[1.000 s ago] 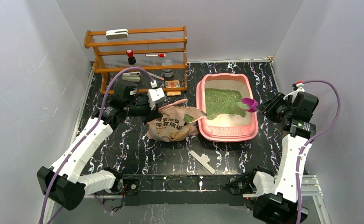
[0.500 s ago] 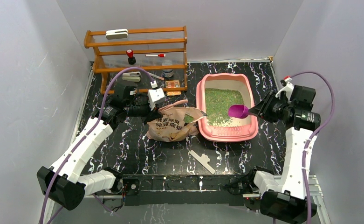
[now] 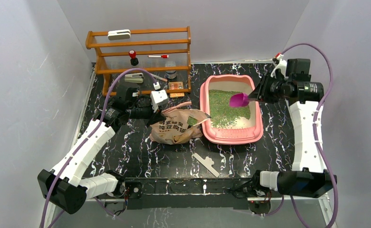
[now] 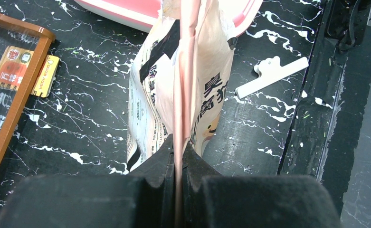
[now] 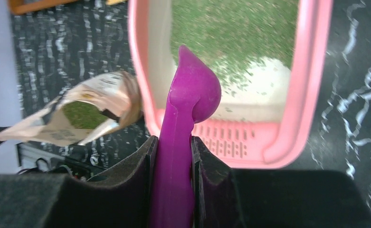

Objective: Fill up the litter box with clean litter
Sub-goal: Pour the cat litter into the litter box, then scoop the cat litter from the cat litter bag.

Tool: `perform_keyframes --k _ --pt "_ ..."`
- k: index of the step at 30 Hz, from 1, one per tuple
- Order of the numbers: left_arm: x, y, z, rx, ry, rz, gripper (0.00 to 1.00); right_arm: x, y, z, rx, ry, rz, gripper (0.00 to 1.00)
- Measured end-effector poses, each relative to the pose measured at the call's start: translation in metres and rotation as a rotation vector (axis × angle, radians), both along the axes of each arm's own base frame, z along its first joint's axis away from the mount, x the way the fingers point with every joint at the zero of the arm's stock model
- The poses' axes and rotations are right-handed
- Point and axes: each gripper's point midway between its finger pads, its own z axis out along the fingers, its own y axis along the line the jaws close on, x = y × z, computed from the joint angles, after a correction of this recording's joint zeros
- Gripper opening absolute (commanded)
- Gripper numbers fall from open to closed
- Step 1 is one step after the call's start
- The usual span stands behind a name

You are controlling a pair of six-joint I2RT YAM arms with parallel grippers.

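My right end effector [image 5: 173, 159] has swung along the litter box [image 3: 231, 138] to its far right side, still clamped on the purple scoop [image 3: 239, 99] (no green showing on it). Litter [image 3: 223, 108] lies thin and the near end is bare. My left end effector [image 4: 178, 159] pinches the bag [image 3: 174, 129], so I judge more scoops are needed.

Grass-green clean litter [image 3: 223, 107] speckles the cream floor of a pink litter box [image 3: 231, 138], right of centre, on a black table [image 3: 140, 156] veined white like marble. A magenta scoop [image 3: 239, 99] glows above it. At centre, a beige bag [image 3: 171, 130] bears black lettering, below an orange-brown wooden rack [image 3: 138, 45] at upper left.
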Motion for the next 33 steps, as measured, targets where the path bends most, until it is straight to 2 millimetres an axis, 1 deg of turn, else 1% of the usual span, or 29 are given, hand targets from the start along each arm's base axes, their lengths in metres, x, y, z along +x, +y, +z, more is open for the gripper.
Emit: perform_keyframes --k 2,4,6,10,14,17,20,27,30,33 --pt "-0.001 0.000 0.000 -0.001 0.006 -0.004 0.00 0.008 0.010 0.014 0.051 -0.016 0.039 0.00" --pt "-0.003 0.000 -0.001 -0.002 0.012 -0.008 0.00 0.009 0.020 0.019 0.111 -0.009 0.068 0.00" --pt "-0.004 -0.001 -0.001 -0.003 0.016 -0.010 0.00 0.005 0.029 0.023 0.165 0.007 0.093 0.00" --pt "-0.004 -0.001 -0.001 -0.004 0.018 -0.011 0.00 -0.007 0.050 0.040 0.288 0.015 0.171 0.00" --pt "-0.004 -0.001 -0.001 -0.004 0.018 -0.011 0.00 -0.017 0.062 0.055 0.357 0.011 0.233 0.00" --pt "-0.004 -0.001 -0.001 -0.003 0.019 -0.011 0.00 -0.025 0.070 0.061 0.389 0.016 0.281 0.00" --pt "-0.004 -0.001 -0.001 -0.004 0.019 -0.011 0.00 -0.034 0.078 0.058 0.393 0.041 0.317 0.00" --pt "-0.004 -0.001 -0.001 -0.005 0.022 -0.007 0.00 -0.053 0.105 0.041 0.373 0.114 0.415 0.00" --pt "-0.004 -0.001 -0.001 -0.006 0.024 -0.005 0.00 -0.057 0.116 0.035 0.353 0.137 0.441 0.00" --pt "-0.005 -0.001 -0.001 -0.008 0.030 -0.002 0.00 -0.054 0.127 0.022 0.305 0.169 0.445 0.00"
